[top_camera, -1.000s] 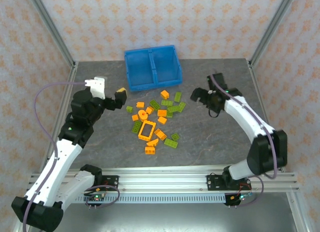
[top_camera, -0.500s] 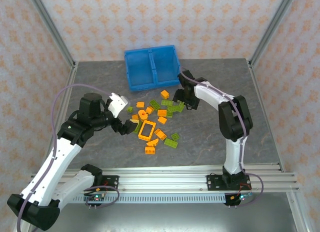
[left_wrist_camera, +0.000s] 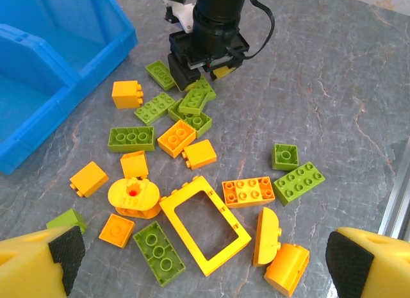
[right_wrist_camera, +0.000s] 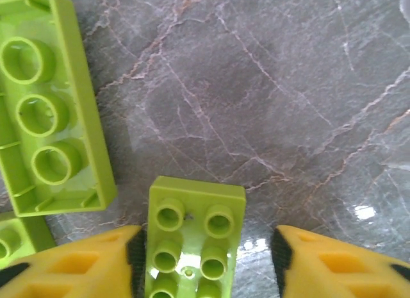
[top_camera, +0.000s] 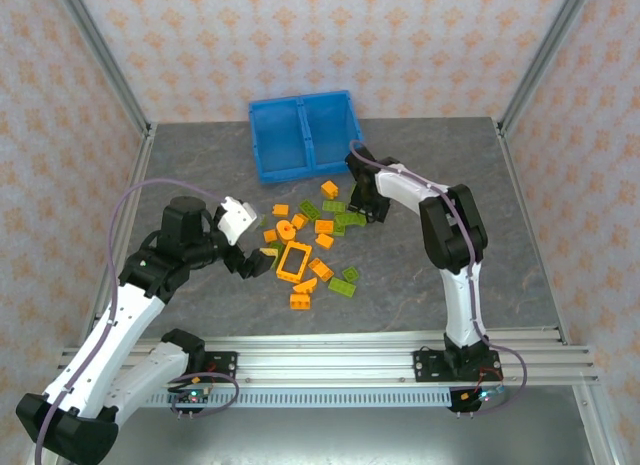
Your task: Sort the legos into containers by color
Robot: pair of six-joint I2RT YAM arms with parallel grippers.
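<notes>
The legos (top_camera: 310, 240) are being seen scattered on the grey table (top_camera: 400, 285), orange and lime green mixed, just in front of the blue bin (top_camera: 300, 101). At the pile's far right edge, the right gripper (right_wrist_camera: 206, 247) is being held low over the tabletop. A studded green brick (right_wrist_camera: 192, 208) is being straddled by its parted yellow fingers (right_wrist_camera: 83, 259), one finger just beside it and a gap showing at the other, so it is not being gripped. An upturned long green brick (right_wrist_camera: 45, 112) is lying close by. At the pile's left side, the left gripper (left_wrist_camera: 206, 263) is being held spread wide and released, with the orange frame piece (left_wrist_camera: 189, 234) lying below it.
</notes>
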